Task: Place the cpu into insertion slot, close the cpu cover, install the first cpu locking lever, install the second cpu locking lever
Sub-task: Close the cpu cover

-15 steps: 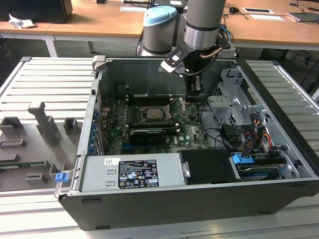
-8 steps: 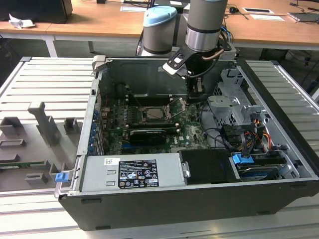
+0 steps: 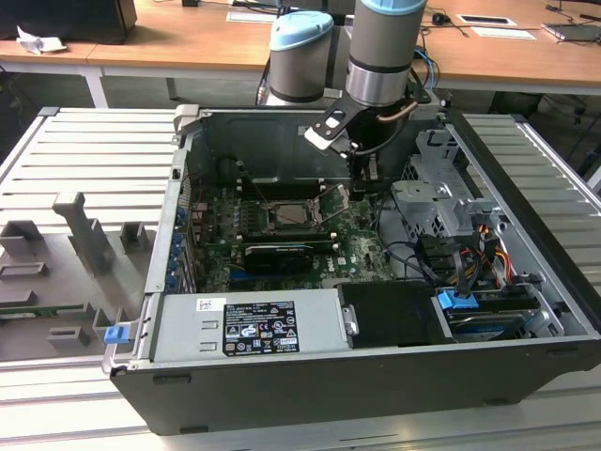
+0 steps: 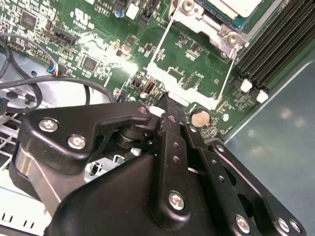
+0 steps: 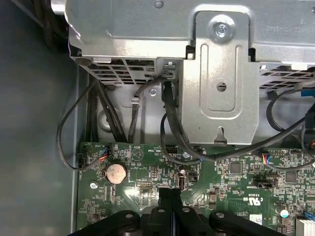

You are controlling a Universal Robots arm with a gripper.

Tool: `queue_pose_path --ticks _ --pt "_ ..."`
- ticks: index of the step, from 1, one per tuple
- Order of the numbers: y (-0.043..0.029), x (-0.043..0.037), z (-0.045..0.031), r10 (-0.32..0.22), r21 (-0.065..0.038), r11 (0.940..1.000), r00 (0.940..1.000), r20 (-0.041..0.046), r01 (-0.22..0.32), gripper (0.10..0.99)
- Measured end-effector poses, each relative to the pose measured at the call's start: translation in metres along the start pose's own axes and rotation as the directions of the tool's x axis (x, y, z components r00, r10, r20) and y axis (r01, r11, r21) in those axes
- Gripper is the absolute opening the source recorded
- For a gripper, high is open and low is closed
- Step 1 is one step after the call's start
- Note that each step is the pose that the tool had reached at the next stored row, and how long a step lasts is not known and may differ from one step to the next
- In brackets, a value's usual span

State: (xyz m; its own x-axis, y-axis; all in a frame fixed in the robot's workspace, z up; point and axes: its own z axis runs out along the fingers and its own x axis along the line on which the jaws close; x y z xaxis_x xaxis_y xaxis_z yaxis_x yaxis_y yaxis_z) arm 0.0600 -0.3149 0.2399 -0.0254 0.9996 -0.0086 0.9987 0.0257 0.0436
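Note:
The insertion slot (image 3: 295, 215) sits in the middle of the green motherboard inside the open case. In the second wrist view a pale silvery cpu (image 4: 235, 6) lies in it, with the silvery cpu cover (image 4: 204, 22) standing open beside it. A thin metal lever (image 3: 332, 218) runs along the socket's side toward the exterior view's right. My gripper (image 3: 368, 177) hangs just above the board, beside the socket on the exterior view's right, near the drive cage. Its black fingers (image 4: 170, 105) are pressed together and hold nothing, as seen in both wrist views (image 5: 170, 194).
A coin battery (image 5: 115, 173) lies on the board close to the fingertips. The metal drive cage (image 5: 221, 73) with black cables (image 5: 170, 123) stands just beyond. Black memory slots (image 4: 275, 39) flank the socket. A power supply (image 3: 244, 324) fills the case's front.

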Motion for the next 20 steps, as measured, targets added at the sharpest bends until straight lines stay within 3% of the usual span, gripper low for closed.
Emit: queue_pose_path --ticks 11,20 --pt "-0.0128 0.0003 -0.0004 0.000 0.000 1.0000 1.0000 -0.0001 0.000 0.106" --pt "-0.0189 0.0005 -0.0004 0.000 0.000 1.0000 1.0000 -0.0001 0.000 0.106"
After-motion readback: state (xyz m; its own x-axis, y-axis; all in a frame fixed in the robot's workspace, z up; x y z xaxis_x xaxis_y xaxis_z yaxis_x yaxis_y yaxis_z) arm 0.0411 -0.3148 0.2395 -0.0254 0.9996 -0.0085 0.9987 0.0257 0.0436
